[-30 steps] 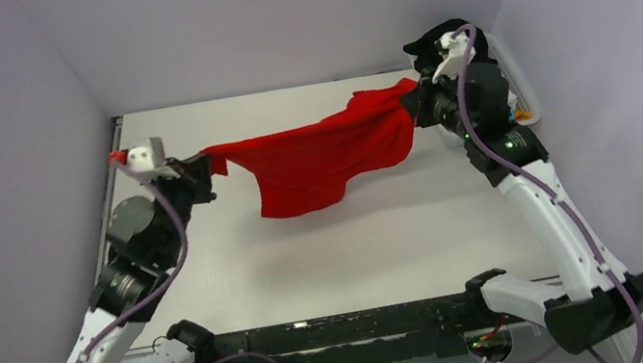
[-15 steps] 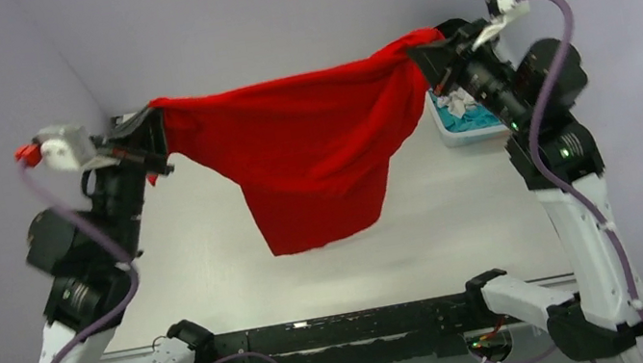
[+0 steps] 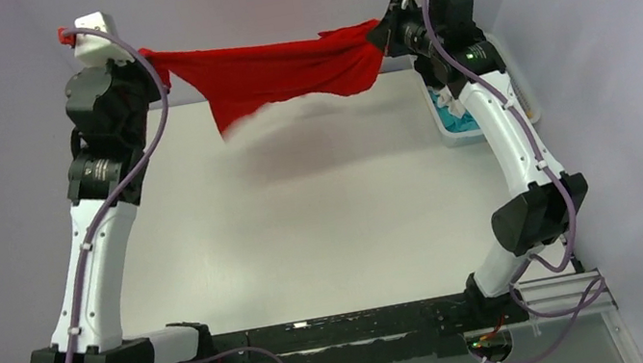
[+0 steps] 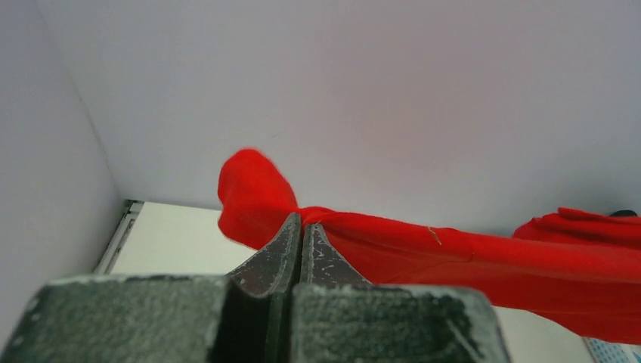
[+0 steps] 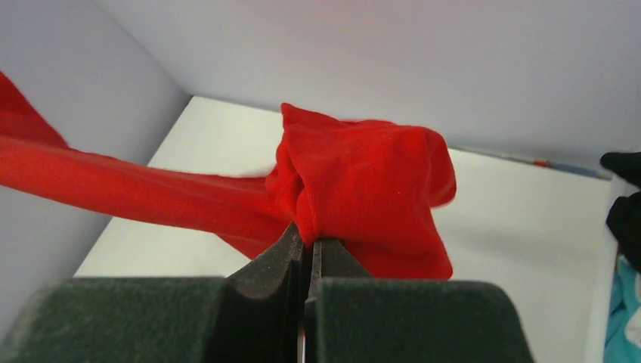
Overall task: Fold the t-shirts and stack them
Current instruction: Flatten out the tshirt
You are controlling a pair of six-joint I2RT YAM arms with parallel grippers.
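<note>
Two arms: both reach high over the far end of the table (image 3: 327, 239). The left gripper (image 3: 149, 63) and right gripper (image 3: 379, 33) are well apart.
Task thing: the red t-shirt (image 3: 280, 66) hangs in the air between the grippers, clear of the tabletop.
Left fingers: pressed together on a pinched corner of the shirt, with a small lobe of cloth standing above the tips.
Right fingers: clamped on a thick, rounded wad of the shirt that bulges above and to the right of the tips.
Top view only: shows the full span of the shirt. Its upper edge is pulled nearly straight, its body sags in the middle, and its lower hem is blurred.
Wrist views only: show the closed jaws up close. Each also shows the cloth running off as a taut red band towards the other arm.
Cloth: soft, matt and plain red, creased into folds at each grip.
Finger material: dark tapered tips, scuffed grey on the left pair, above blocky dark housings.
Basket: a white plastic basket (image 3: 528, 105) sits at the table's far right, partly behind the right arm.
Basket contents: turquoise cloth (image 3: 464, 123) with a bit of white cloth (image 3: 453, 103) on it.
Right wrist extra: black cloth (image 5: 626, 204) shows at the frame's right edge above the turquoise. It is unclear whether it lies in the basket.
</note>
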